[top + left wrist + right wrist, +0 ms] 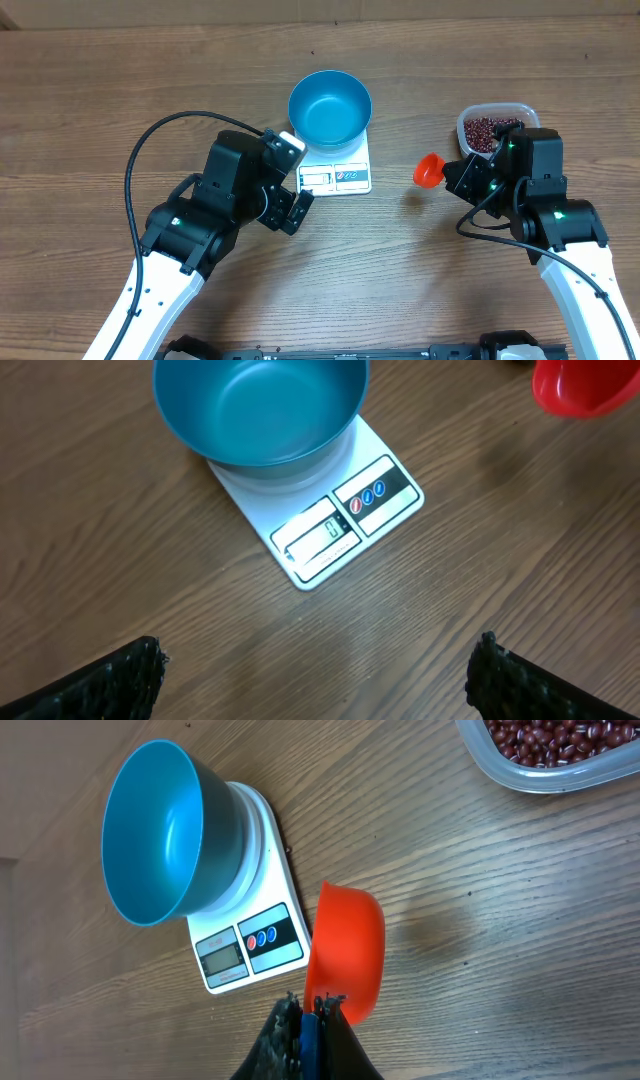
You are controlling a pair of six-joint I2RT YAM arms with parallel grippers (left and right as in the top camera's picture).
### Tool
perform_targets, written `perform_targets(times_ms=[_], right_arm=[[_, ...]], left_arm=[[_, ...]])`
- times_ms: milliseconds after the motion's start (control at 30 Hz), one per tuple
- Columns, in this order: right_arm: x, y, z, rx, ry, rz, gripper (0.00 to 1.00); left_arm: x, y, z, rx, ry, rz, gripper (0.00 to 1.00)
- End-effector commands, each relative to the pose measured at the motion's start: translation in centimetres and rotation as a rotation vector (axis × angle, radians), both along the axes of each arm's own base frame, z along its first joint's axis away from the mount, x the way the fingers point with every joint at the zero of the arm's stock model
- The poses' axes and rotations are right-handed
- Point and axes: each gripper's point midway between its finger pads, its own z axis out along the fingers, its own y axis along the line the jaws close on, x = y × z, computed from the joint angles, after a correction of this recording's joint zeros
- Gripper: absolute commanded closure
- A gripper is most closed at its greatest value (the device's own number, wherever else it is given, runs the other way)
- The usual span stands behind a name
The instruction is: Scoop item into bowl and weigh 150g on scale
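The blue bowl (330, 107) stands on the white scale (340, 176), and I see nothing inside it (260, 405). The scale's display (330, 528) reads 0. The dark red beans (488, 130) lie in a clear tub at the right (550, 738). My right gripper (462, 178) (312, 1005) is shut on the blue handle of a red scoop (429, 170) (345, 950). It holds the scoop above the table between the scale and the tub. My left gripper (290, 210) (315, 690) hangs open over bare wood just in front of the scale (345, 520), holding nothing.
The clear plastic tub (520, 108) sits at the far right beside the right arm. The left arm's black cable (150, 140) loops over the table on the left. Bare wooden table lies in front of the scale.
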Motion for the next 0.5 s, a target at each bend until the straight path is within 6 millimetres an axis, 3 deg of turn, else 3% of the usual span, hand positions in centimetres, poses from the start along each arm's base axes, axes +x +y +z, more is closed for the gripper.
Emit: perform_targets(times_ms=[0,467], right_arm=[[0.67,0.00,2.28,-0.004,-0.066,0.000,0.96],[0.66,-0.01,2.28,-0.004,-0.066,0.000,0.96]], left_arm=[[0.54,0.01,0.83,-0.053,0.011,0.074,0.00],[0.41,-0.32,0.81,0.002,-0.021,0.063,0.00]])
